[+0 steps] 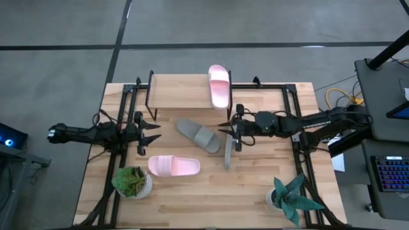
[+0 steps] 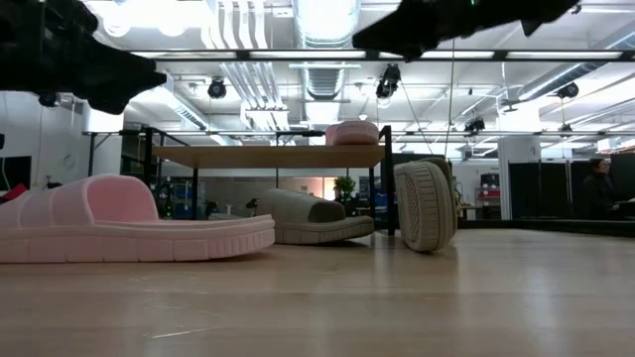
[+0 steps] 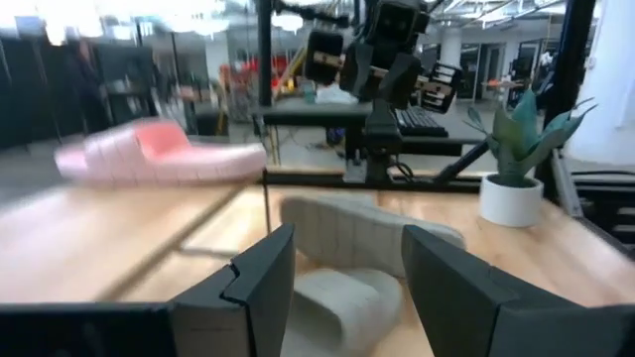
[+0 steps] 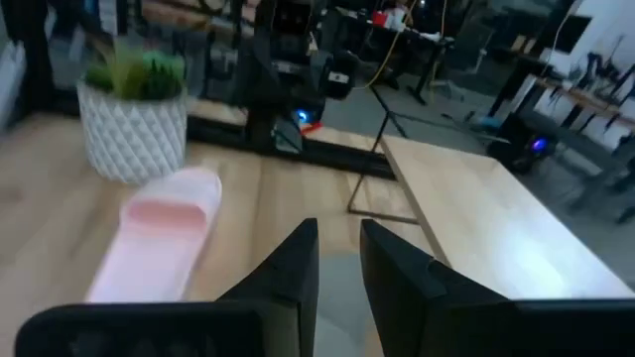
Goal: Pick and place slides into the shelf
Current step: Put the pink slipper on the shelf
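Observation:
The shelf (image 1: 182,91) stands at the table's far edge, and a pink slide (image 1: 219,86) lies sole down on its right end. A second pink slide (image 1: 174,166) lies flat at front left. One grey slide (image 1: 198,135) lies flat mid-table. The other grey slide (image 1: 228,153) stands on its side edge (image 2: 425,205). My right gripper (image 1: 229,128) hovers above that slide's far end, its fingers (image 4: 298,260) a narrow gap apart and holding nothing. My left gripper (image 1: 153,134) is open, left of the flat grey slide (image 3: 362,238), and touches nothing.
A green plant in a white pot (image 1: 132,183) stands at the front left, close to the pink slide. A spiky plant (image 1: 291,197) stands at the front right. Black frame rails (image 1: 300,160) run along both table sides. Bare wood (image 1: 217,198) lies along the near edge.

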`<state>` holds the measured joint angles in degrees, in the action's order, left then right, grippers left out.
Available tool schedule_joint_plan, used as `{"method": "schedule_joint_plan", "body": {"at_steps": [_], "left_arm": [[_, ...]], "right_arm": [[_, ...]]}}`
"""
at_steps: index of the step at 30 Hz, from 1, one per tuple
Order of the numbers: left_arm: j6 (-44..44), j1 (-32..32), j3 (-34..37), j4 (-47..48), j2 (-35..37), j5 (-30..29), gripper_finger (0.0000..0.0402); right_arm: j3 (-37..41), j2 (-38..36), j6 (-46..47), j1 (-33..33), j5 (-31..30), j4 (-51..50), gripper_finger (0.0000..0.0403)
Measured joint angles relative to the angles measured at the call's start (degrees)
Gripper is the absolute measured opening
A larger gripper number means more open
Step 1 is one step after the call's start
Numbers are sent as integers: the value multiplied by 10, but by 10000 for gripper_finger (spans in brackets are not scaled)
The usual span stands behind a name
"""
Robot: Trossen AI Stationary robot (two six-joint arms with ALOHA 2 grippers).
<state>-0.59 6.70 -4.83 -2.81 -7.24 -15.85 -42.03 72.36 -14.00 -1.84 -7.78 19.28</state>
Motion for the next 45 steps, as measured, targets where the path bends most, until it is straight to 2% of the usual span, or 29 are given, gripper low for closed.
{"method": "schedule_joint_plan", "body": {"at_steps": [4, 9, 13, 17, 21, 27, 30, 34, 45], "left_arm": [[98, 0, -43, 55, -28, 3, 171], [297, 0, -96, 131, -84, 3, 171], [459, 0, -131, 212, -130, 9, 171], [589, 0, -146, 267, -170, 74, 171], [685, 1, -146, 264, -198, 165, 171], [748, 1, -146, 275, -257, 267, 171], [769, 1, -152, 336, -283, 307, 171], [769, 1, -164, 391, -307, 306, 171], [768, 1, -162, 363, -358, 257, 171]], "right_arm": [[17, 0, -32, 0, -4, 10, 73], [18, 0, -28, 0, -26, 8, 68], [18, 0, -28, 0, -90, 8, 64], [18, 0, -28, 0, -172, 8, 65], [18, 0, -34, 1, -191, 8, 64], [18, 0, -41, 1, -191, 8, 65], [18, 0, -41, 1, -192, 8, 65], [18, 0, -42, 1, -193, 8, 61], [18, 0, -56, 1, -192, 7, 59]]}}
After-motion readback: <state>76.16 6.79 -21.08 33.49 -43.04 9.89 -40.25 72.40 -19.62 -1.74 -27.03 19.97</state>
